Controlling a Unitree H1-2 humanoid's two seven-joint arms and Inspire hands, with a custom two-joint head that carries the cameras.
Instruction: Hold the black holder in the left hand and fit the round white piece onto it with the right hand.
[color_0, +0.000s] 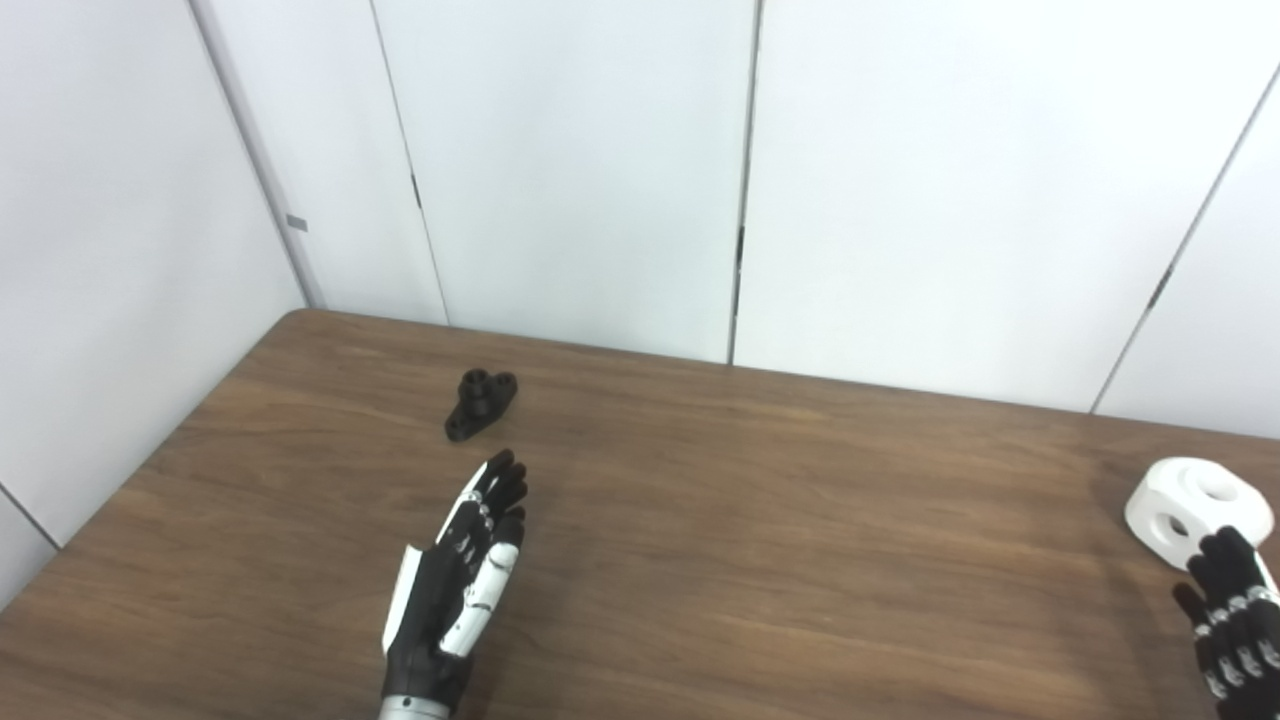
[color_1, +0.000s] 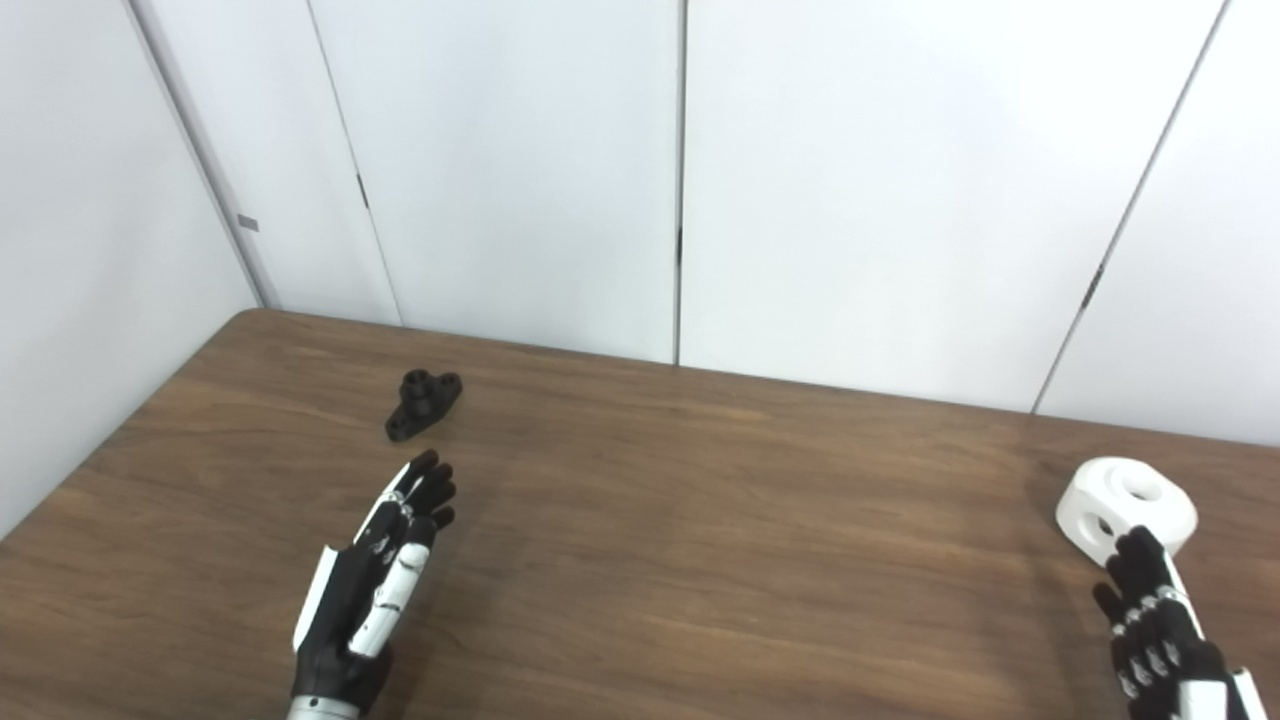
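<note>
We see only part of the right robot hand (color_1: 1160, 625): it enters at the bottom right corner, and in the left eye view its wrist and outer side are cut off by the frame. Its fingers are extended and lie close together, pointing up the table toward the round white piece (color_1: 1126, 507). The fingertips reach the near edge of that piece in both views, but they are held higher than it and do not touch it. It grips nothing.

The left robot hand (color_0: 455, 590) is fully in view apart from its forearm, which leaves the bottom edge. It is stretched out flat and open, with its fingers straight and side by side, and empty. It does not rest on the table (color_0: 760, 560) but is held up above it.

The black holder (color_0: 480, 404) lies on the table beyond the left fingertips, near but clearly apart from them. Its small holes show on top; finer detail is too small to read.

The white piece sits close to the table's right side, whose edge is out of frame. The holder sits nearer the back left corner, set in from both edges. Between the two hands the wooden surface is a wide bare stretch, and white wall panels (color_0: 580, 170) stand behind the far edge.
</note>
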